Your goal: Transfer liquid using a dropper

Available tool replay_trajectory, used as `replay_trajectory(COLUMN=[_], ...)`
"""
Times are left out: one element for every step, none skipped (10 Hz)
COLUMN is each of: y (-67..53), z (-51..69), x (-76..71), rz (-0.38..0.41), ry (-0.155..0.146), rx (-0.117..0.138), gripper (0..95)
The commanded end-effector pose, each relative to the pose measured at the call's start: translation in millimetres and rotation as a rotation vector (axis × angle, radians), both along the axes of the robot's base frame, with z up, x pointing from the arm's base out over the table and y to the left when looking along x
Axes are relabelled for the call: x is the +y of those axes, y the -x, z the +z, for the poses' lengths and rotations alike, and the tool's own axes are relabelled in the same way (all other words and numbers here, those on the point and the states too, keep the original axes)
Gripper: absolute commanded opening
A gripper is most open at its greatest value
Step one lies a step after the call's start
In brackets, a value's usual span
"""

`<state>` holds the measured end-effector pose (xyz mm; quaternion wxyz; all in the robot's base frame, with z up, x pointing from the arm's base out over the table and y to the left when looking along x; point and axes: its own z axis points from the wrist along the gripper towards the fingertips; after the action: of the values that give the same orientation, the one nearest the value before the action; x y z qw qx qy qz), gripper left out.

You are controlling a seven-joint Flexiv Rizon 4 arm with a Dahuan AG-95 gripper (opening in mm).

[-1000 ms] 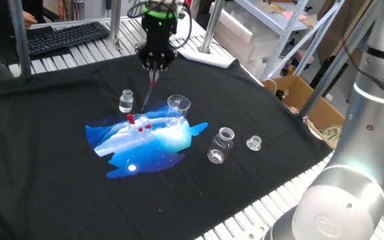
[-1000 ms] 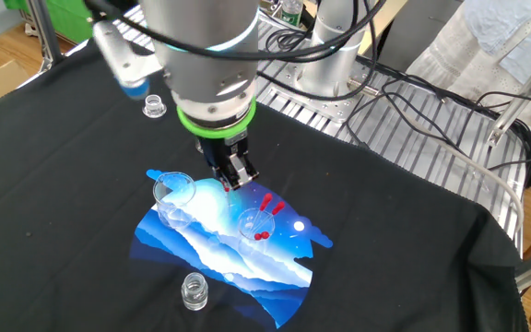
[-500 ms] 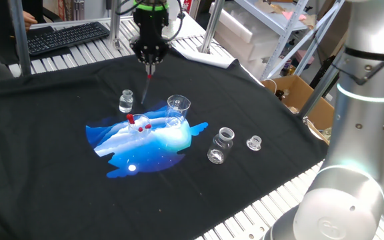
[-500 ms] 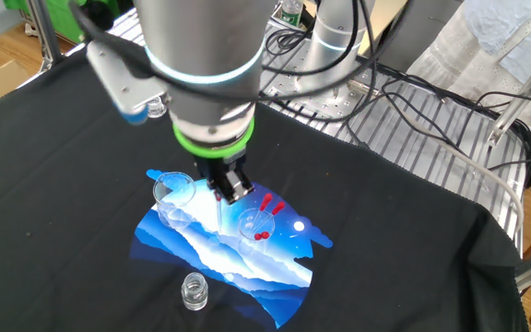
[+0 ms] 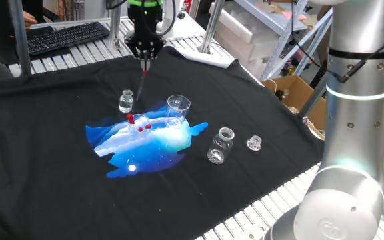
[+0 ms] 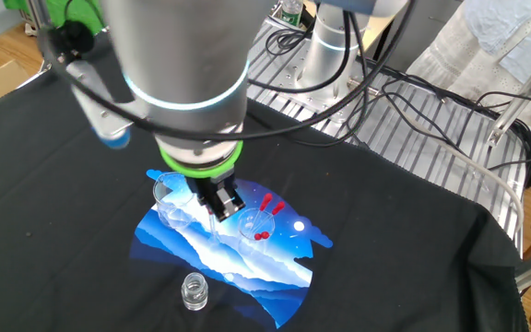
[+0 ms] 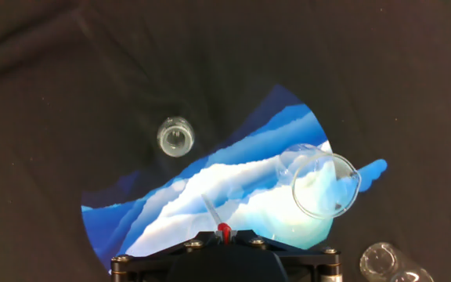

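Gripper (image 5: 145, 62) pinched tight on the dropper (image 5: 142, 81) by its red bulb. Long axis close to vertical, clear tip pointing down, hanging above the blue-and-white print.

One fixed view: set high beside the arm's silver column (image 5: 355, 133), facing across the counter (image 5: 259, 193) toward a keyboard (image 5: 65, 35). The other fixed view: opposite side, looking down and back at the arm's base, nearer in. Hand view: straight down from above the tool (image 7: 224, 233), close. Shared by all three: the blue-and-white print (image 5: 145, 143) (image 6: 229, 242) (image 7: 210, 204) and glass beaker (image 5: 177, 109) (image 6: 171, 195) (image 7: 323, 184).
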<state>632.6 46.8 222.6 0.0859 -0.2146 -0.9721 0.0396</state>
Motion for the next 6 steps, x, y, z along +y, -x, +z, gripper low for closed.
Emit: replay_trajectory(y=[2.3, 2.4, 2.5, 2.4, 2.4, 2.4], z=[-2.9, -2.7, -2.5, -2.7, -2.7, -2.7], x=[0.6, 0.8, 0.8, 0.8, 0.8, 0.8], rz=[-0.002, 0.002, 0.007, 0.014, 0.013, 0.018], ry=[0.001, 0.001, 0.004, 0.001, 0.0, -0.005], rx=[-0.006, -0.006, -0.006, -0.003, -0.002, 0.005], gripper=[0.0, 0.0, 0.0, 0.0, 0.0, 0.0])
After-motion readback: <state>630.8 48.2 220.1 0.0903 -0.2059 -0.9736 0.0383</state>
